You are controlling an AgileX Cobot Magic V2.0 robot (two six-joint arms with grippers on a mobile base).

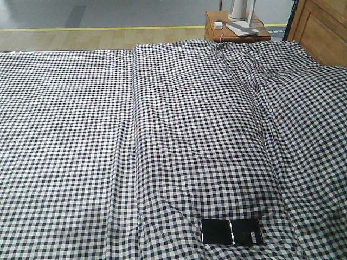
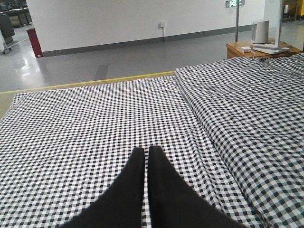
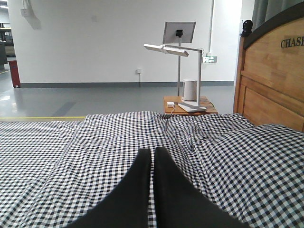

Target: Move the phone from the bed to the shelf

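Lying open on the near right of the black-and-white gingham-sheeted bed (image 1: 81,135), the thin glossy black foldable phone (image 1: 232,232) is not yet grasped. The left gripper (image 2: 146,151) and right gripper (image 3: 153,152) hover pinched together, empty. Everything remains to be done, and the shelf is in view.

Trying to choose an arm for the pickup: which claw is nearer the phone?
Right, probably. The phone lies right of the long seam; the left claw hangs left of that seam, the right claw right of it. Neither wrist view shows the phone.
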